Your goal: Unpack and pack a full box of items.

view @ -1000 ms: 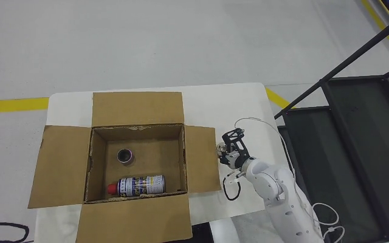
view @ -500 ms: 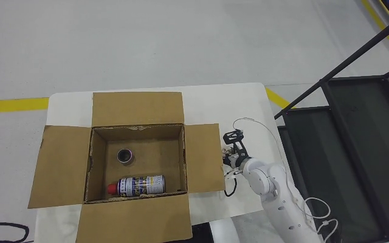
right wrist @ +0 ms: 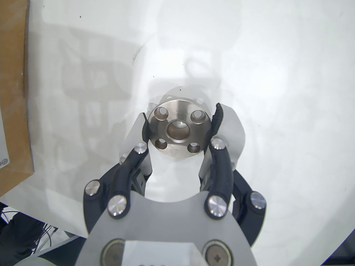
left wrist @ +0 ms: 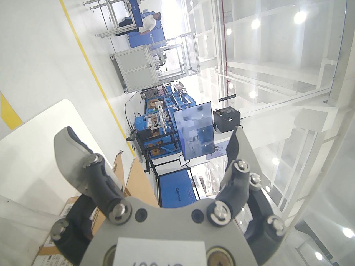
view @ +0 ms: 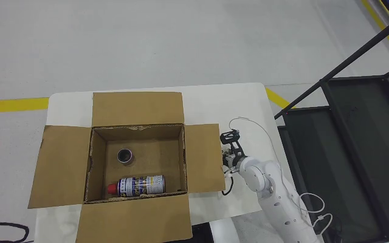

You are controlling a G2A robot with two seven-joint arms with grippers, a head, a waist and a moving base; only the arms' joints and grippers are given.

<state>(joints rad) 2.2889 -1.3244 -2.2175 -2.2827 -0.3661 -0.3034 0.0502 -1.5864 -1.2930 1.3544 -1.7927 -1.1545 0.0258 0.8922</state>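
While left claw (left wrist: 152,137) gapes, right claw (right wrist: 179,128) grips a round, four-holed metal flange (right wrist: 169,113).

One cardboard box (view: 137,108) on one table (view: 225,103). Two things inside it: one spray can (view: 138,184) at 6 o'clock, one small round tin (view: 126,156) at 10 o'clock. One metal disc (right wrist: 179,113) at 3 o'clock from the box. Two grippers: left gripper (left wrist: 151,134), right gripper (right wrist: 180,123)

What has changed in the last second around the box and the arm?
The right arm drew slightly toward the box, its gripper shut on the metal disc over the table. The box, spray can and small round item inside stayed put.
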